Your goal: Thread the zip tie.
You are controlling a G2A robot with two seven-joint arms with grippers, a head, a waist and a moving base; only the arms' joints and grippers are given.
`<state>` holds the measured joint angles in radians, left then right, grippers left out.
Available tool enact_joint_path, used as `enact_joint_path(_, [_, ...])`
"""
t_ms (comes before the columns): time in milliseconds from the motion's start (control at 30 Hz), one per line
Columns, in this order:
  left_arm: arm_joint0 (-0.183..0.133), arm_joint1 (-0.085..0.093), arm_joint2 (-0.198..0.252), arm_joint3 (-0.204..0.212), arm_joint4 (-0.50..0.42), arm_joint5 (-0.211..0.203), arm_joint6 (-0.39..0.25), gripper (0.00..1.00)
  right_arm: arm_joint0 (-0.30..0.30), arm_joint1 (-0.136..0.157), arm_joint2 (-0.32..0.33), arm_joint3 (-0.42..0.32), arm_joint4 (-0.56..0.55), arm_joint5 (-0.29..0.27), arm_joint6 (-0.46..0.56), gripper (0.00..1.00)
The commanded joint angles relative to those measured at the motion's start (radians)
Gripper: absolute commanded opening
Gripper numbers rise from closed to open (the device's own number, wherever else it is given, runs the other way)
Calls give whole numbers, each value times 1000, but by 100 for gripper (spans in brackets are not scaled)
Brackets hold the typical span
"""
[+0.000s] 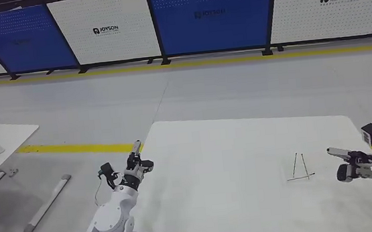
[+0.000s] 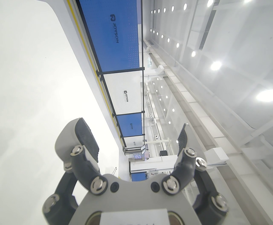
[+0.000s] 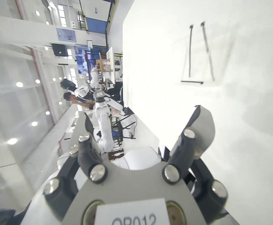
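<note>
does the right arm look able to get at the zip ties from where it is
Probably yes: the right gripper sits open just beside the zip ties, with bare table between them and nothing lying in the path. The ties lie flat, so pinching one up may be fiddly.

My surface (image 1: 226,179) is just a plain white top with rounded corners, nothing fancy. Over on my right half of it, three thin dark strips lie flat: one zip tie (image 1: 295,165) and a second zip tie (image 1: 305,166) side by side, nearly parallel, and a third zip tie (image 1: 301,177) laid crosswise at their near ends. Can't tell if it touches them.
</note>
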<state>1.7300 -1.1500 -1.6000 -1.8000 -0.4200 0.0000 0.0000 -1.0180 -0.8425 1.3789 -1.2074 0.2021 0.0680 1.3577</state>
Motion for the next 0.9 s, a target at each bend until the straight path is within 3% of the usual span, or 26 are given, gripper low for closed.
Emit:
enact_joint_path(0, [0,0,0,0,0,0,0,100,34,0,-22,19,-43,5,20,100])
enact_joint_path(167, [0,0,0,0,0,0,0,100,109,-16,-130,64,-109,-3,32,100])
enact_joint_path(433, [0,0,0,0,0,0,0,100,212,-64,-280,212,-104,-61,10,100])
enact_joint_path(500, [0,0,0,0,0,0,0,100,222,-70,-288,241,-102,-38,-26,100])
enact_joint_path(867, [0,0,0,0,0,0,0,100,222,-70,-288,241,-102,-38,-26,100])
